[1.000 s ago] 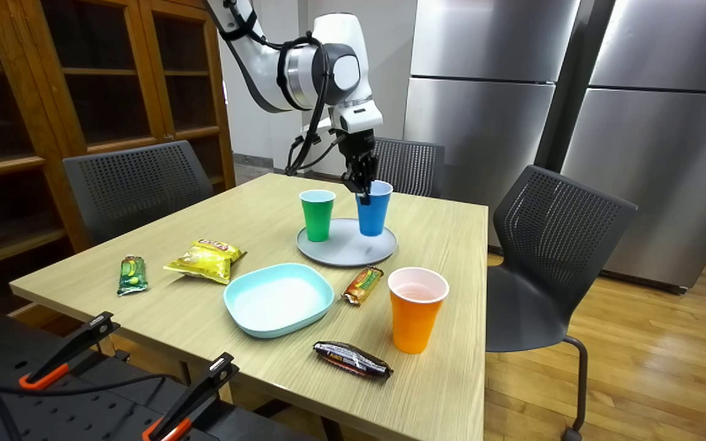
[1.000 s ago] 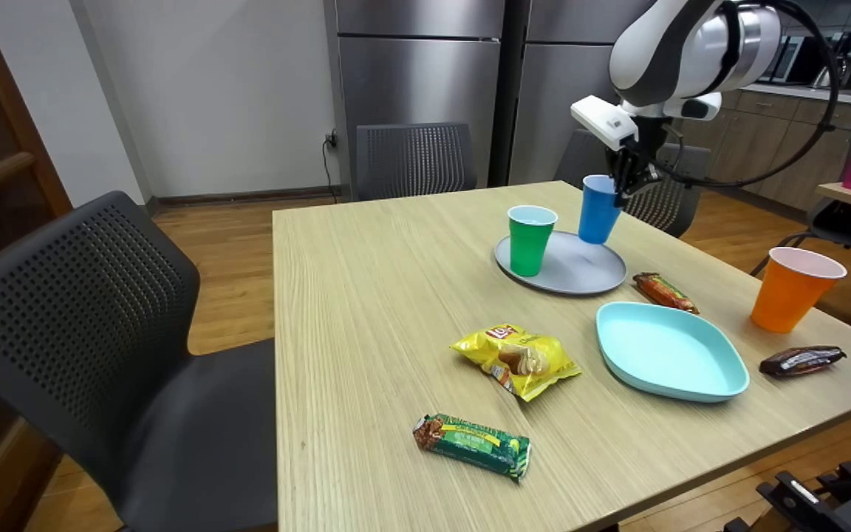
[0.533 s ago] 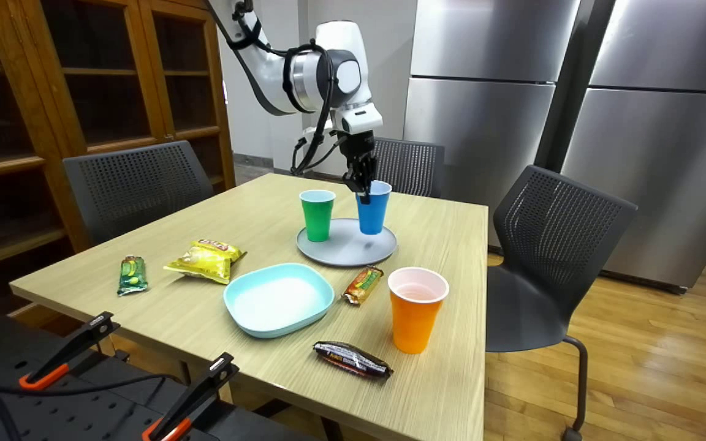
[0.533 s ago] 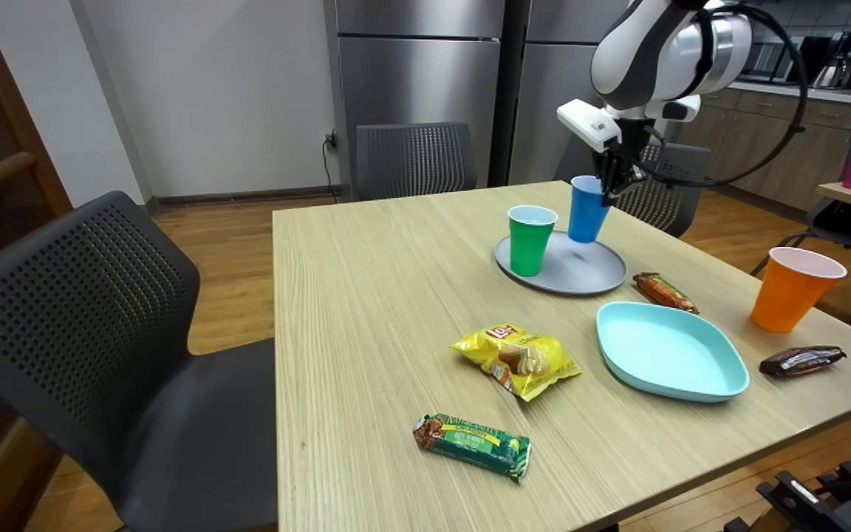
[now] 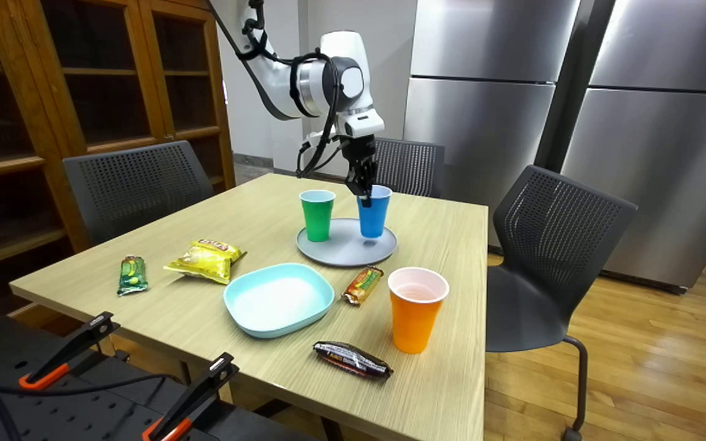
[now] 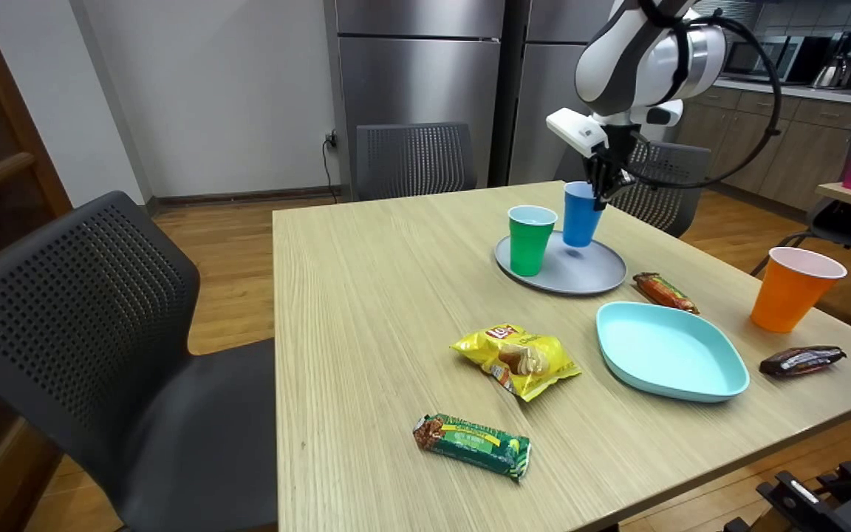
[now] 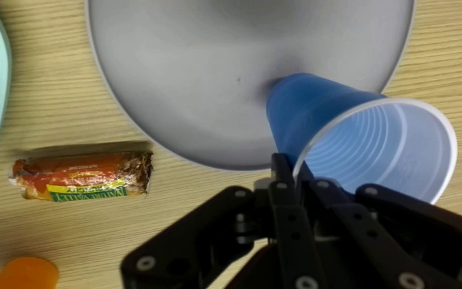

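My gripper [image 7: 293, 166] is shut on the near wall of a blue cup [image 7: 315, 102], one finger inside the white rim and one outside. In both exterior views the blue cup [image 5: 372, 215] hangs from the gripper [image 6: 600, 199], slightly tilted, over the grey round plate [image 5: 347, 252]. A shadow lies by its base; the base is clear of the plate. On that same plate a green cup [image 6: 529, 244] stands upright beside the blue one. The green cup is out of the wrist view.
A turquoise tray [image 5: 279, 300], an orange cup [image 5: 414, 318], a red-wrapped bar [image 7: 82, 176] and a dark-wrapped bar [image 5: 353, 359] lie nearer the table's front. A yellow chip bag [image 6: 518, 358] and a green bar [image 6: 473, 445] are further along. Chairs [image 5: 549, 257] surround the table.
The gripper has carried the blue cup leftward over the plate toward the green cup, as an exterior view shows. Over the last half second it has come down a little. Other things stay put.
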Controlling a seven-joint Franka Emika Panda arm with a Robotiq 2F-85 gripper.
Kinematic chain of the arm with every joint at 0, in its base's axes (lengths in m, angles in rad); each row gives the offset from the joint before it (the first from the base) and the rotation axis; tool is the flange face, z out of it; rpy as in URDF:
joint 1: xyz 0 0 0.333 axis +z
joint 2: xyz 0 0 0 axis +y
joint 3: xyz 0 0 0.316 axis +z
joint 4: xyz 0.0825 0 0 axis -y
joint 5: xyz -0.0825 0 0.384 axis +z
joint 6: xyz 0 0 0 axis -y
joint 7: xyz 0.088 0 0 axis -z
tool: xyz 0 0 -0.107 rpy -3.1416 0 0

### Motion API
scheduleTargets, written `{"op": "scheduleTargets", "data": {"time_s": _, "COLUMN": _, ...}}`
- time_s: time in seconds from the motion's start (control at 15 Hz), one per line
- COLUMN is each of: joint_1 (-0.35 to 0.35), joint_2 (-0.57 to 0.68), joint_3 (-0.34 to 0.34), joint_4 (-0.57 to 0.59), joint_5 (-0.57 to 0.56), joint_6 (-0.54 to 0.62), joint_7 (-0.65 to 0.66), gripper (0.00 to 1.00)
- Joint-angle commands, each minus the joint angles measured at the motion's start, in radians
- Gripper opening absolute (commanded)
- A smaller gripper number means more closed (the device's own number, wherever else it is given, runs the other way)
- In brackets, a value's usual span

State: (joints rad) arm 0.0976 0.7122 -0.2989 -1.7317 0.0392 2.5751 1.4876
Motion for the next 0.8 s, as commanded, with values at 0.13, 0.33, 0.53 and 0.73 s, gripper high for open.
{"op": "scheduleTargets", "data": {"time_s": 0.13, "joint_1": -0.016, "joint_2": 0.046, "joint_3": 0.011, "joint_4": 0.083, "joint_5": -0.015, "joint_6": -0.064, "joint_7": 0.012, "gripper": 0.01}}
{"op": "scheduleTargets", "data": {"time_s": 0.33, "joint_1": -0.019, "joint_2": 0.058, "joint_3": 0.011, "joint_4": 0.097, "joint_5": -0.014, "joint_6": -0.077, "joint_7": 0.012, "gripper": 0.01}}
{"op": "scheduleTargets", "data": {"time_s": 0.53, "joint_1": -0.020, "joint_2": 0.053, "joint_3": 0.013, "joint_4": 0.096, "joint_5": -0.014, "joint_6": -0.083, "joint_7": 0.007, "gripper": 0.31}}
{"op": "scheduleTargets", "data": {"time_s": 0.73, "joint_1": -0.018, "joint_2": 0.019, "joint_3": 0.011, "joint_4": 0.065, "joint_5": -0.017, "joint_6": -0.065, "joint_7": -0.001, "gripper": 0.52}}
